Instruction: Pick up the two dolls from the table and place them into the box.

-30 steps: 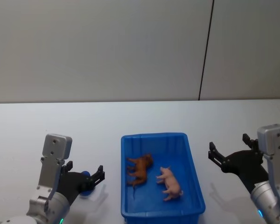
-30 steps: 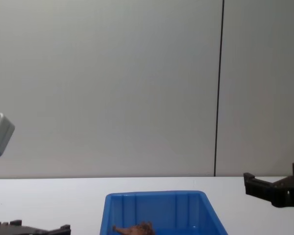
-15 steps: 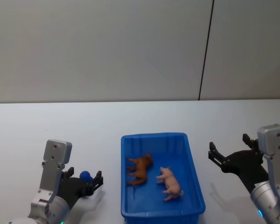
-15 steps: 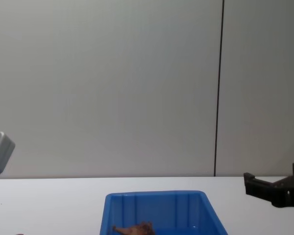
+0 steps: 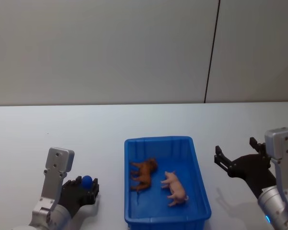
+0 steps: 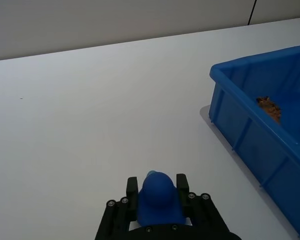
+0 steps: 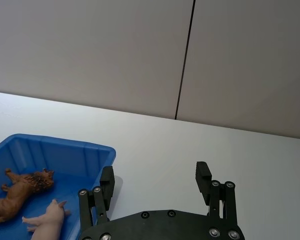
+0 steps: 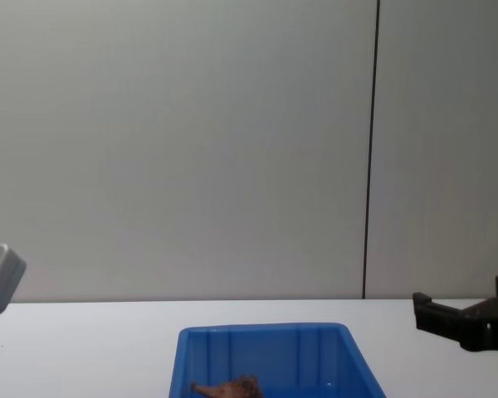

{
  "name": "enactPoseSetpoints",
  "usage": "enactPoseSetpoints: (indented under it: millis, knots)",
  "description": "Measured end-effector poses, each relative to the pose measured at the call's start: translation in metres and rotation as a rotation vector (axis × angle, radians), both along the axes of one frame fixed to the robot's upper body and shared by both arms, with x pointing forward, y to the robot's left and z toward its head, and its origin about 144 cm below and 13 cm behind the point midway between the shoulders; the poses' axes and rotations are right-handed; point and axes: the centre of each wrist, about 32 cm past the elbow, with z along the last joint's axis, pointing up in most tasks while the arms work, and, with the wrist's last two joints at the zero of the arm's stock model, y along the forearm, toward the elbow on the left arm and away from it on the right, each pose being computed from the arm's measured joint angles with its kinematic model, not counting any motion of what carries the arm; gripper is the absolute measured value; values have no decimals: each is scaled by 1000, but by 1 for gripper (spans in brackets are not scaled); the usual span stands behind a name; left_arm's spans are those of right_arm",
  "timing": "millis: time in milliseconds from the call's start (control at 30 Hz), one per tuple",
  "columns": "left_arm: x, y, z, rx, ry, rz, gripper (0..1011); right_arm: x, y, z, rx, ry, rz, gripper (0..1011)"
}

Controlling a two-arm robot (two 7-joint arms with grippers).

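Note:
A lion and a pig lie inside the blue box (image 5: pixel 158 140) at the table's middle front. The shaggy reddish-brown lion (image 5: pixel 143 174) is on the box's left side and the pale pink pig (image 5: pixel 175 188) on its right. They also appear in the right wrist view as brown lion (image 7: pixel 25 187) and pink pig (image 7: pixel 47 217). My left gripper (image 5: pixel 89 186) sits low over the table left of the box, its fingers (image 6: pixel 132 185) drawn in against a blue rounded doll between them. My right gripper (image 5: pixel 235 149) hovers right of the box, open and holding nothing, seen again as right gripper (image 7: pixel 155 172).
The white table (image 5: pixel 134 120) stretches bare behind and beside the box to a grey wall with a dark vertical seam (image 5: pixel 211 52). In the chest view the box's far rim (image 8: pixel 266 330) and the brown lion (image 8: pixel 228 387) show low in the middle.
My left gripper has closed its fingers and sunk back toward the robot, dropping out of the chest view. The right gripper, the box and both animals in it have stayed put.

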Motion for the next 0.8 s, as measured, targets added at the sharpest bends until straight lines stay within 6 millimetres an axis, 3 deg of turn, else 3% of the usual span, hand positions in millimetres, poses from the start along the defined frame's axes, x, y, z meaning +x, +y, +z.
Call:
enactPoseSetpoints:
  millis: [133, 233, 800]
  knots:
    - [0, 1, -2, 4, -3, -3, 416, 0, 0, 0, 0, 0, 0, 1001]
    - [0, 1, -2, 6, -9, -7, 381, 0, 0, 0, 0, 0, 0, 1001]
    - [4, -3, 14, -2, -158, -111, 276, 0, 0, 0, 0, 0, 0, 1001]
